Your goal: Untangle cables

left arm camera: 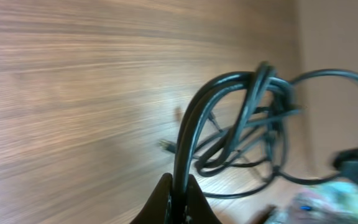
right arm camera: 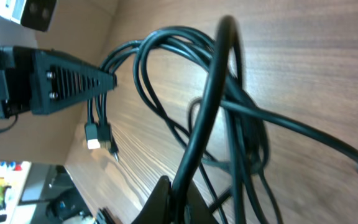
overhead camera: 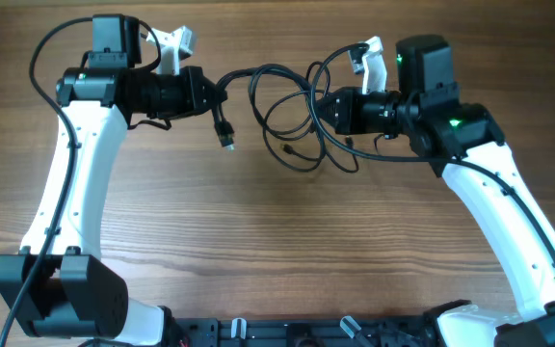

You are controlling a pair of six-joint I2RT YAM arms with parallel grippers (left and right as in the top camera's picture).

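Left jaws and right jaws each clamp the cables (overhead camera: pixel 292 120) — strung left-to-right across upper centre, the knot nearer the right arm.

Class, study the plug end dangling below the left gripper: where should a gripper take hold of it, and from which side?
Probably the straight cord just above the plug, not the plug itself. It hangs free below the left gripper, clear of the loops towards the right gripper. Approach from the robot's near side, over the table.
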